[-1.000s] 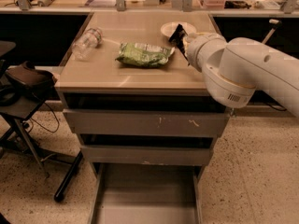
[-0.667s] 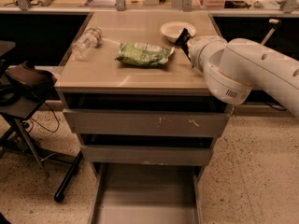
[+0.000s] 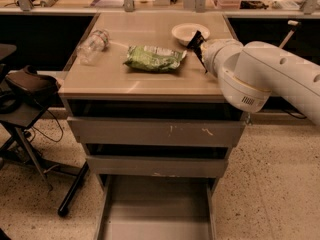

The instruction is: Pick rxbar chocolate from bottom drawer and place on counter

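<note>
Black against the tan top, the rxbar chocolate (image 3: 196,38) sits pinched in the gripper (image 3: 199,48), which I see poised over the far right part of the counter (image 3: 140,81). The bar is tilted. Its long axis slants from upper left to lower right in view, and its free end points toward the white bowl (image 3: 186,31) just beside the gripper. The green bag (image 3: 153,58) lies near the gripper, on the view's left, and the clear bottle (image 3: 93,45) is farther that way. The bottom drawer (image 3: 156,209) stands pulled out, well below the gripper.
</note>
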Available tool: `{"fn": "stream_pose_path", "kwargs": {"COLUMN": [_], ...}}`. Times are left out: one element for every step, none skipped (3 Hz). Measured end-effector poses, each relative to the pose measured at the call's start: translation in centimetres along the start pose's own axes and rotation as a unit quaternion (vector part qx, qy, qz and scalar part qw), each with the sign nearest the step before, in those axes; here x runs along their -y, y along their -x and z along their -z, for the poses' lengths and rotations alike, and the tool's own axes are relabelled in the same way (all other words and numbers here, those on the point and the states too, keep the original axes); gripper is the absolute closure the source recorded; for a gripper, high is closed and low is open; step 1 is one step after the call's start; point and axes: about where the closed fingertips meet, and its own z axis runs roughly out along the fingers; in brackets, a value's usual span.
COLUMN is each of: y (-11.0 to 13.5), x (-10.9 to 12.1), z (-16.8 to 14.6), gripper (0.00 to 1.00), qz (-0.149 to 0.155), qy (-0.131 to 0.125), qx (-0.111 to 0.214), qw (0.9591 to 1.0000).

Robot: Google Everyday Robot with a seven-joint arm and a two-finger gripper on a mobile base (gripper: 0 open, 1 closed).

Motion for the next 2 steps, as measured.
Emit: {"fn": "stream_pose_path", "kwargs": {"y": [0.00, 0.01], "x": [0.00, 0.00], "z": [0.00, 0.00], "gripper": [0.58, 0.35], "qz": [0.000, 0.000], "qy": [0.000, 0.000], "qx": [0.000, 0.000], "qw": [1.0000, 1.0000]}}
